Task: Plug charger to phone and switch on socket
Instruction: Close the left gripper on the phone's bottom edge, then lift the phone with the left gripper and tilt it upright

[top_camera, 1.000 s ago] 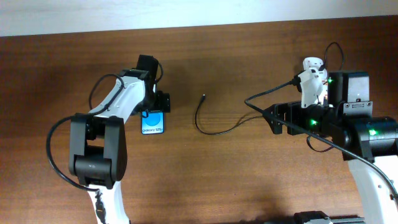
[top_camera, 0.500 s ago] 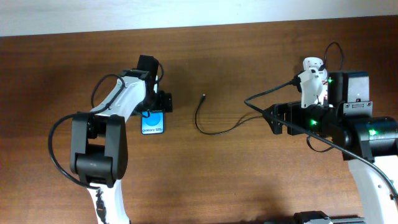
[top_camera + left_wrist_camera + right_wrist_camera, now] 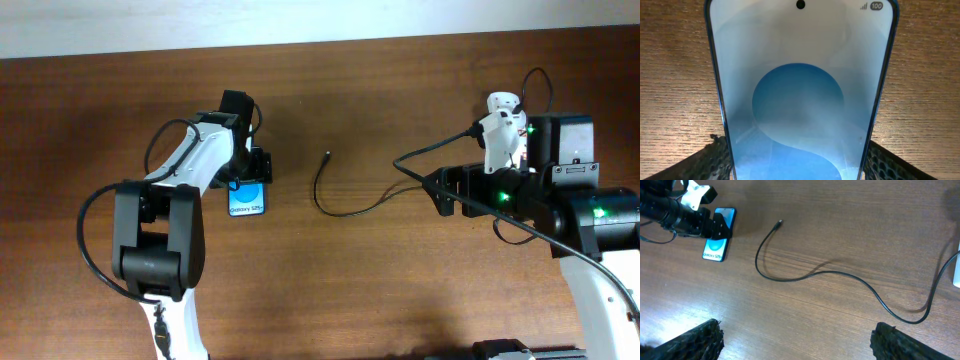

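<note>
Phone (image 3: pixel 247 198), flat on the table. Left gripper (image 3: pixel 800 167) astride it, pads (image 3: pixel 887 162) at its edges; clamped or not, cannot tell. Charger (image 3: pixel 338 208) tip lies right of phone, well apart. Right gripper (image 3: pixel 800 340), jaws wide apart, is farther from the tip.

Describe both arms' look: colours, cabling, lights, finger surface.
Left arm and right arm: white links, blocky black joint housings. Black cables loop outside each. Green lights glow on the right arm only. Left fingers and right fingers are black with a mesh-like texture. No legible markings; no sleeves.
</note>
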`<act>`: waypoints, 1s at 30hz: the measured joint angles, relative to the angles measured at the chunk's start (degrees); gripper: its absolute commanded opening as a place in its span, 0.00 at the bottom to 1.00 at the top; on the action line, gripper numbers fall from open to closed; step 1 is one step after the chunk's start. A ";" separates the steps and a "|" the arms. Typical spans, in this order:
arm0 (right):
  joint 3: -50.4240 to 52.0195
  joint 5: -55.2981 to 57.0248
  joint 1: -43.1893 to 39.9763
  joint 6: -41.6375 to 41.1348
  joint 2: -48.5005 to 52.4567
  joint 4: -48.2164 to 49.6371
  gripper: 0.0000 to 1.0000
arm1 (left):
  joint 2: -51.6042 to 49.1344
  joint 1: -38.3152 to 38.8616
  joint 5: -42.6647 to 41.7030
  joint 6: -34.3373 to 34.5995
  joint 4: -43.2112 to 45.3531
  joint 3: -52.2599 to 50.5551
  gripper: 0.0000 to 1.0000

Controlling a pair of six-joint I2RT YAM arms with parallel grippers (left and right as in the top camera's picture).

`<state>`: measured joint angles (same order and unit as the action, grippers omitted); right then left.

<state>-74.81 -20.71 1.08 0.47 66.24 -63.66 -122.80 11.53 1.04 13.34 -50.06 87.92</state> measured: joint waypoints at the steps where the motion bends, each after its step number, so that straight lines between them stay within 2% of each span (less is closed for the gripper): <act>1: 0.00 0.00 -0.02 -0.04 0.00 0.00 0.99 | 0.00 0.00 0.00 0.00 0.02 0.00 0.80; 13: 0.00 0.00 -0.02 -0.04 0.00 0.00 0.99 | -0.13 0.00 -0.02 0.07 -0.17 0.33 0.77; 30: 0.00 0.00 -0.02 -0.04 0.00 0.24 0.99 | -2.91 0.07 -1.09 0.20 -8.79 13.18 0.75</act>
<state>-74.81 -20.71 1.06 0.43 66.24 -63.42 -125.71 11.60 -0.05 13.54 -58.85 101.10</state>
